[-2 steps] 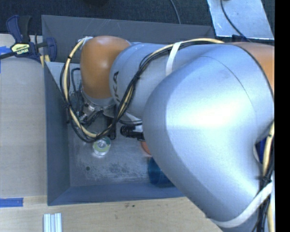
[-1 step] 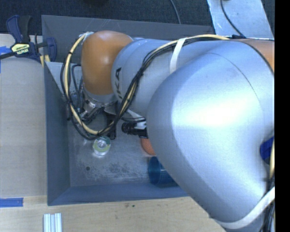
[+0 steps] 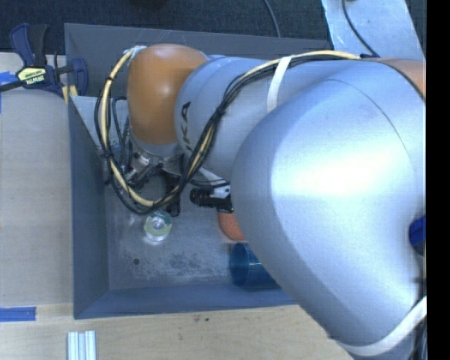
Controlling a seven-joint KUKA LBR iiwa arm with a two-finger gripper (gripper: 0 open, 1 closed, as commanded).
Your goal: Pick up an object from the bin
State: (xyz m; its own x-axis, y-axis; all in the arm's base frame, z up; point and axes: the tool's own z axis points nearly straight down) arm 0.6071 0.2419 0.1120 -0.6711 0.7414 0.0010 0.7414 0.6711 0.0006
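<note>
The gripper (image 3: 144, 172) hangs near the bin's (image 3: 86, 223) left wall, buried under cables; apart or together, I cannot tell. Just below it lies a clear round cap (image 3: 157, 228), small and slick, likely to slip or be missed. Rightward, an orange thing (image 3: 229, 226) and a blue cup (image 3: 246, 265) lie half-hidden under the arm (image 3: 322, 186), which may nudge them.

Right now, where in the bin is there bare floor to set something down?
Bare floor lies in the near-left corner, bordered by the left wall, the near wall, the clear cap and the blue cup. Crowded beside the arm, around the orange thing.
</note>
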